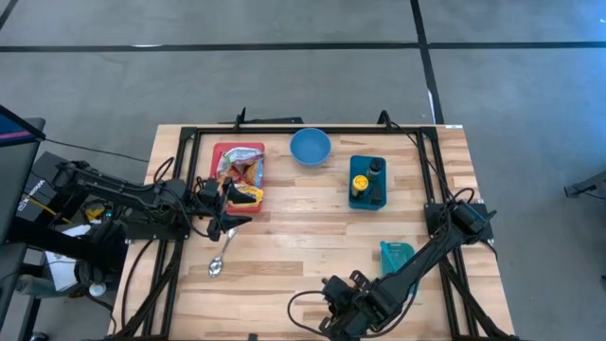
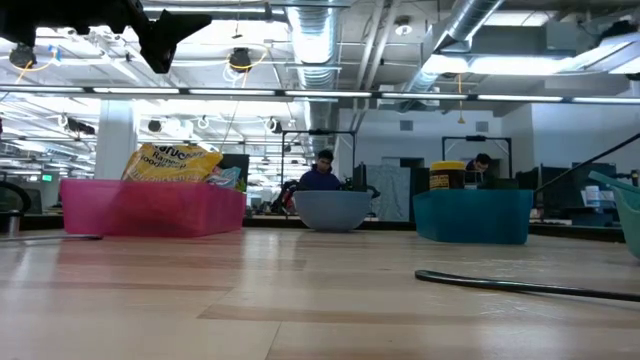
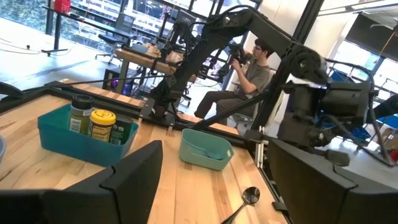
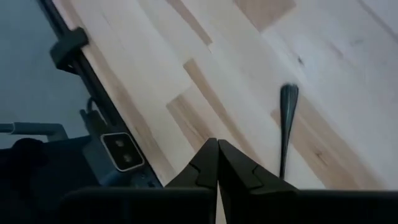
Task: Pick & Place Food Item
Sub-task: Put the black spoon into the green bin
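Two L fingers (image 1: 230, 210) wide beside snack bin (image 1: 242, 176).

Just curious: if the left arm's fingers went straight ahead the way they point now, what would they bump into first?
Probably nothing on the table; they would pass over the small teal bowl, which lies ahead between the open left gripper fingers; the spoon sits nearer but off to one side. Depth is unclear.

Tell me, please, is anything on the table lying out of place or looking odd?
A metal spoon lies loose on the bare wood near the left gripper, outside every container. Snack packets stick up untidily out of the pink bin. Nothing looks spilled or damaged.
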### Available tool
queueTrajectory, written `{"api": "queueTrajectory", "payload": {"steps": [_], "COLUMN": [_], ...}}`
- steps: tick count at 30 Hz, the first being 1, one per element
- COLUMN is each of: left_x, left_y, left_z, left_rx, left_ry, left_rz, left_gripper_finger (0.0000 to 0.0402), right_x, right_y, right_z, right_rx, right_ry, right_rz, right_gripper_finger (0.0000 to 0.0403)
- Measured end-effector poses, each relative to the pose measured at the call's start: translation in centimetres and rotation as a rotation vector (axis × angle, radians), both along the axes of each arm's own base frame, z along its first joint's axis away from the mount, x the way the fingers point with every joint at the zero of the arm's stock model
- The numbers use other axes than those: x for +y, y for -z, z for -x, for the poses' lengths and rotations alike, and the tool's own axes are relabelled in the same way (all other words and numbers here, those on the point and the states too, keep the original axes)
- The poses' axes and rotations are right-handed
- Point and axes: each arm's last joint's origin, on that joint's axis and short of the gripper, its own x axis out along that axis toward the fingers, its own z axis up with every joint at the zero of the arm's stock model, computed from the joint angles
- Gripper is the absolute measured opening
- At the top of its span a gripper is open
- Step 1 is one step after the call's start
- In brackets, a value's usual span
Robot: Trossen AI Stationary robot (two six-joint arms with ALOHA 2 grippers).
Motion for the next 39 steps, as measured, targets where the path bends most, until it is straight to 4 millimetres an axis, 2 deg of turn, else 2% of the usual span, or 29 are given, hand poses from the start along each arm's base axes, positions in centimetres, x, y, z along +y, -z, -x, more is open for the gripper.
{"api": "queueTrajectory", "payload": {"steps": [3,23,31,39], "left_x": [0.0,0.0,0.0,0.0], "left_y": [0.0,0.0,0.0,0.0], "left_z": [0.0,0.0,0.0,0.0], "left_rx": [0.000,0.000,0.000,-0.005], "left_ry": [0.000,0.000,0.000,0.000], "left_rz": [0.000,0.000,0.000,0.001], "left_gripper_finger": [0.0286,0.0286,0.0286,0.0286], "right_x": [-0.1,0.2,0.4,1.2], "right_y": [-0.5,0.6,0.9,4.1], "right_z": [0.0,2.4,2.7,1.6], "right_rx": [-0.006,0.107,0.113,0.182], "right_ry": [0.002,0.126,0.141,0.121], "right_rz": [0.014,0.052,0.052,0.091], "right_gripper_finger": [0.0000,0.0000,0.0000,0.0000]}}
